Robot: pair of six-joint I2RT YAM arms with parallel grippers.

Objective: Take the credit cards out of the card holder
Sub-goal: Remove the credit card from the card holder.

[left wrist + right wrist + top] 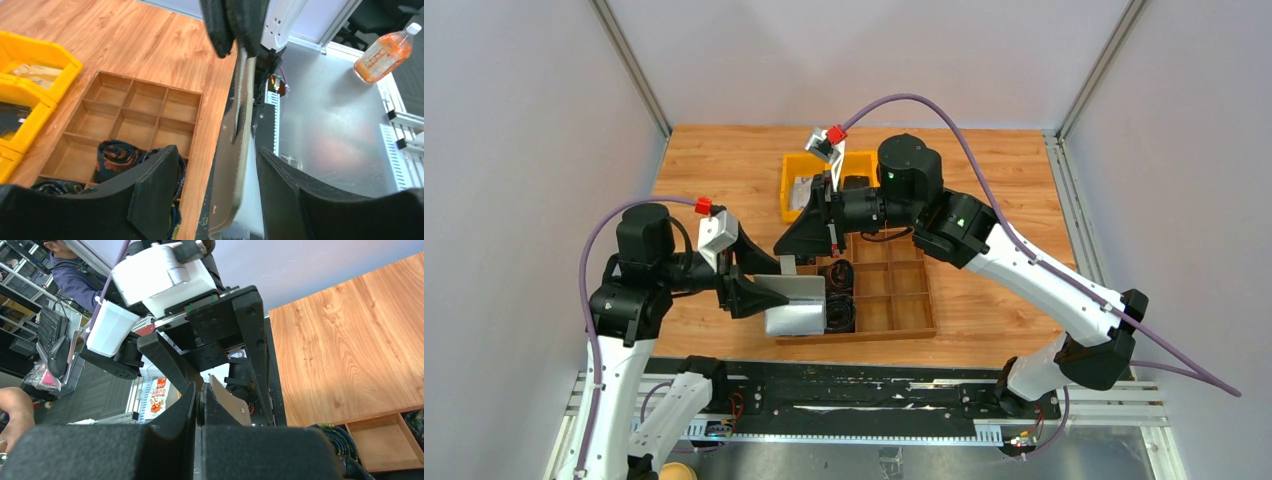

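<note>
The grey card holder (802,290) hangs in the air at the table's near edge, in front of the left part of the wooden tray. In the left wrist view it is edge-on (232,165) between my left fingers. My left gripper (769,295) (215,152) is open, its jaws well apart on either side of the holder. My right gripper (789,262) (199,395) comes from the right and is shut on the holder's top edge; a grey flap (230,407) sticks out past its fingers. A pale silvery sheet (794,320) (252,200) lies against the holder; I cannot tell if it is a credit card.
A wooden divided tray (894,300) (145,105) holds coiled dark rolls (115,152) in its near-left cells. Yellow bins (799,185) (30,65) stand behind it. The black rail (854,385) runs along the table's front. An orange bottle (382,52) lies beyond the table.
</note>
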